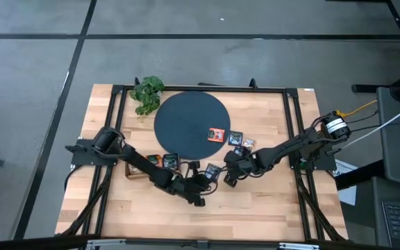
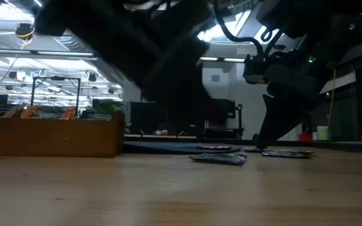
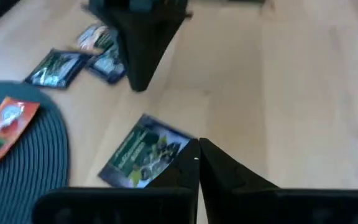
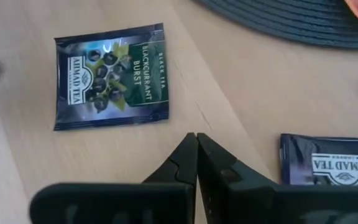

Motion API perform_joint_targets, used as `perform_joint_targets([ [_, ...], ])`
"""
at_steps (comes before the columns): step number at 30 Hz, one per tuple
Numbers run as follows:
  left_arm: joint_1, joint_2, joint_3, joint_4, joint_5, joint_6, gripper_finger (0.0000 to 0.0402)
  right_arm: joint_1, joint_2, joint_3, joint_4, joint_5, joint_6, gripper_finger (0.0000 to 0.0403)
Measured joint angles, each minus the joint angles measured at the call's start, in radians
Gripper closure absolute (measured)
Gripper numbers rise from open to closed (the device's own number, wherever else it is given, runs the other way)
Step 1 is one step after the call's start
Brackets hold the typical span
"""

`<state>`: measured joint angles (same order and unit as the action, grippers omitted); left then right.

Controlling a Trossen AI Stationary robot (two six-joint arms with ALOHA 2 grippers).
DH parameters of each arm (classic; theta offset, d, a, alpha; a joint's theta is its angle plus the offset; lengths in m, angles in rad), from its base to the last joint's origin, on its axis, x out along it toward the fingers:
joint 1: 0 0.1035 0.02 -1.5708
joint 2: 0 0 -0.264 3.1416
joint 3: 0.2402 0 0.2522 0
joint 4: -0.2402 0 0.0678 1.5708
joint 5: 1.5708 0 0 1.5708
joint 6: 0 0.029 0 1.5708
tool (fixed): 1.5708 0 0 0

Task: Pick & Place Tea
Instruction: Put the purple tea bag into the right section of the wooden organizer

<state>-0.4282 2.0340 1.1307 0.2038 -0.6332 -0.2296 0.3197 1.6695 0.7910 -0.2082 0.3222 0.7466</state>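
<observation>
The desk (image 1: 255, 201) is pale wood inside a black frame, on a grey floor with dark lines; the low view shows a bright workshop behind it. A dark round mat (image 1: 186, 118) lies toward the far edge, a leafy plant (image 1: 147, 92) near the far left corner, and a wooden tray (image 2: 49, 135) by the left edge with tea sachets in it.

Both arms meet near the middle of the desk, nearer the front edge. The left hand (image 3: 197, 163) is clenched and empty, its tips just beside a dark blackcurrant sachet (image 3: 143, 158) lying flat on the wood just off the mat. The right hand (image 4: 196, 154) is also clenched on nothing, between that sachet (image 4: 110, 76) and another dark one (image 4: 331, 167). An orange-red sachet (image 1: 217, 134) already lies on the mat; more dark ones (image 1: 240, 141) sit just beside its rim.

To lift a flat sachet well, I judge the fingers must open first, straddle one edge, and press down lightly before closing.
</observation>
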Motion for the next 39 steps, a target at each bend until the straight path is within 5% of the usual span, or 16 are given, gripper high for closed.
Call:
perform_joint_targets([
  [21,0.114,0.038,0.041,-0.203,0.344,-0.023,0.0398,-0.017,-0.003,0.000,0.031,0.035,0.011,0.0391],
  [26,0.068,0.036,0.041,-0.265,0.415,0.048,0.0400,-0.017,-0.003,0.000,0.041,-0.067,0.038,0.0385],
  [33,0.040,0.035,0.040,-0.269,0.404,0.078,0.0400,-0.016,-0.003,0.000,0.125,-0.253,0.082,0.0305],
  [39,0.031,0.035,0.036,-0.254,0.366,0.080,0.0398,-0.016,-0.003,0.000,0.160,-0.291,0.136,0.0222],
])
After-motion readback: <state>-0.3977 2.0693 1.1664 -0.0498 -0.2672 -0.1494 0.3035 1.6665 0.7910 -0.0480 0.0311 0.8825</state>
